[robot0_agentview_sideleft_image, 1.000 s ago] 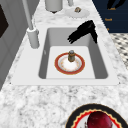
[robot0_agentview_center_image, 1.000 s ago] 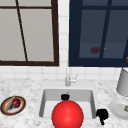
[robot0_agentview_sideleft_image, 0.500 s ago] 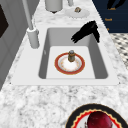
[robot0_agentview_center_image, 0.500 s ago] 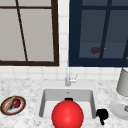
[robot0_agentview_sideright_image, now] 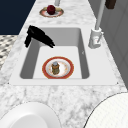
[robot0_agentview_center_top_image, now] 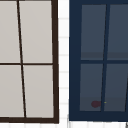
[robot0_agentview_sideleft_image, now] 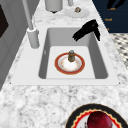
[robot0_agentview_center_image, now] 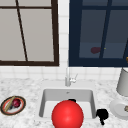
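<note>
A speckled marble worktop (robot0_agentview_sideleft_image: 37, 100) surrounds a white sink (robot0_agentview_sideleft_image: 102, 65), backed by white tiles and two windows. At the sink's lower centre a red-rimmed plate (robot0_agentview_sideleft_image: 78, 67) carries a small jar (robot0_agentview_sideleft_image: 71, 55). The right hand (robot0_agentview_center_image: 102, 115) is held over the right rim, fingers straight, nothing grasped. A red sphere (robot0_agentview_center_image: 67, 115) masks most of the basin in the front view, cut off at the lower edge.

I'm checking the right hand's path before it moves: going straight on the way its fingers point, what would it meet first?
The right hand hangs over the sink's right edge, fingers aimed down-left into the sink. Probably the basin floor first, just short of the plate with the small jar; depth is unclear.
</note>
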`<action>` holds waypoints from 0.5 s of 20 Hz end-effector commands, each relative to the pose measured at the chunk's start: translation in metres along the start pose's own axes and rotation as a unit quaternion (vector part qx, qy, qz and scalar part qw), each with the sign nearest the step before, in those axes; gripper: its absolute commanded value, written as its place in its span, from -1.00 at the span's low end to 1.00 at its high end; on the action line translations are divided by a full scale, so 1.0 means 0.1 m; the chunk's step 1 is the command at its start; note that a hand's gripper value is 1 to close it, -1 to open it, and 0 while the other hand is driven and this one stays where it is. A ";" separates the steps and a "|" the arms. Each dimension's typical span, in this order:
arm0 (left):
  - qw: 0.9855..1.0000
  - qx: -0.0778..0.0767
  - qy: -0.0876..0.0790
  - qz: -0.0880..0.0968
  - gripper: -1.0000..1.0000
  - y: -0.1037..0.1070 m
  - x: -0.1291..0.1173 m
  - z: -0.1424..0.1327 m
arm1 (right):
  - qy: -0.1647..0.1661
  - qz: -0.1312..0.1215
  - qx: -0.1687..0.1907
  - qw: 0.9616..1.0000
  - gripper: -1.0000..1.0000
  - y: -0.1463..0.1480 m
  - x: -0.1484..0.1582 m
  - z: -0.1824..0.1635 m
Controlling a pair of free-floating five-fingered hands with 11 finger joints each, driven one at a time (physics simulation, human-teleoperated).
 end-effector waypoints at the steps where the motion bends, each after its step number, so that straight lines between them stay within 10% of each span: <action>1: 1.000 -0.011 -0.002 0.009 -1.00 -0.09 0.07 -0.11 | 0.000 0.000 0.000 1.000 0.00 0.00 0.00 0.00; 10: 1.000 0.002 0.001 0.008 -1.00 -0.17 -0.23 -0.28 | 0.000 0.000 0.000 1.000 0.00 0.00 0.00 0.00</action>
